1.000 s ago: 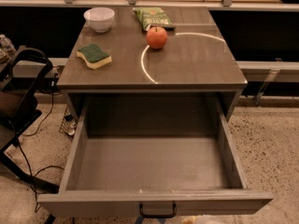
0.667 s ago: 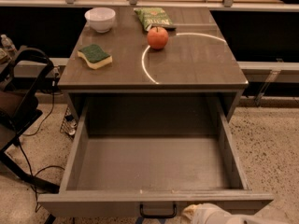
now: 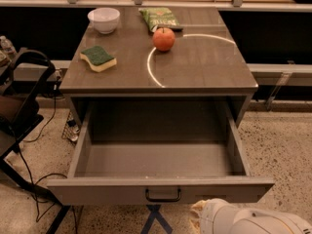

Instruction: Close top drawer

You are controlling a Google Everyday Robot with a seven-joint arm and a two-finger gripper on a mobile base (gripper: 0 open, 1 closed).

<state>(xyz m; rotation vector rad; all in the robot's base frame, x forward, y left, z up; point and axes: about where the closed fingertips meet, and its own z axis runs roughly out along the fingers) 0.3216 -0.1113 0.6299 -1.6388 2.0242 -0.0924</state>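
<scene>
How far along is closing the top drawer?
Done: the top drawer is pushed in a little; it still stands mostly open, its inside exposed. In hand: the gripper sits at the picture's bottom edge, just right of the black handle, below the front panel. Left: push the front in until it is shut.

The top drawer (image 3: 156, 161) stands open (wide); gripper (image 3: 200, 213) just below its front.
</scene>
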